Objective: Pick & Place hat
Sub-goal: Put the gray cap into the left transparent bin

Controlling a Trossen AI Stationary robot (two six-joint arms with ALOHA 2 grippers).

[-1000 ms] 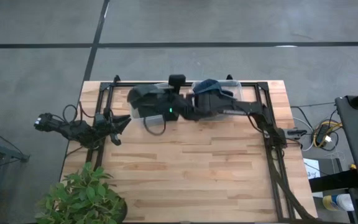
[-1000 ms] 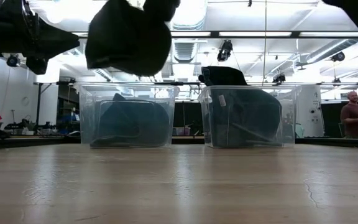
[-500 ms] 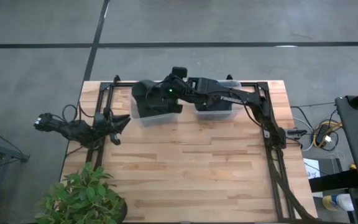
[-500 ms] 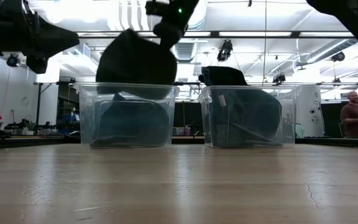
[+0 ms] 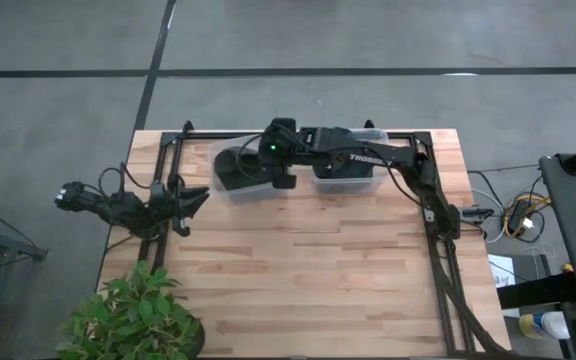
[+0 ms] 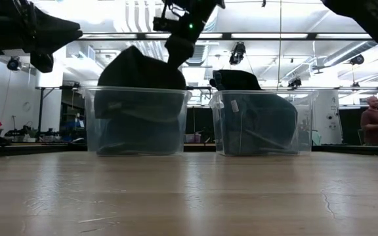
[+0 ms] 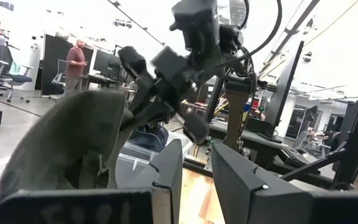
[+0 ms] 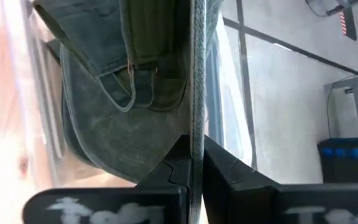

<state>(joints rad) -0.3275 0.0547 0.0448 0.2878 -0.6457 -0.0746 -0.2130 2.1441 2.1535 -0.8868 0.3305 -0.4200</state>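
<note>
The dark olive hat (image 5: 236, 170) (image 6: 140, 69) sits with its lower part in the left clear bin (image 6: 136, 124), on other dark hats; its crown stands above the rim. My right gripper (image 6: 176, 54) (image 8: 196, 168) reaches over that bin from the table's right and is shut on the hat's upper right side. The left wrist view shows the same hat (image 7: 61, 143) from the side. My left gripper (image 5: 193, 196) (image 7: 194, 180) waits open and empty above the table's left edge. My right gripper pinches a thin edge of the hat (image 8: 194, 134) between its two fingers, coming from above and slanting down from the table's right. The hat hangs below the fingers with its lower part down in the left bin; which part of the hat the edge is, I cannot tell.
A second clear bin (image 6: 261, 124) (image 5: 348, 182) with more dark hats stands right of the first at the far edge. A potted plant (image 5: 138, 315) sits at the near left corner. A person (image 6: 373, 121) stands in the room beyond. The wooden tabletop (image 5: 308, 270) lies bare in the middle.
My right gripper has carried the hat toward the table's far left and lowered it. The hat, which hung clear above the left bin a second ago, now sits partly inside that bin.
</note>
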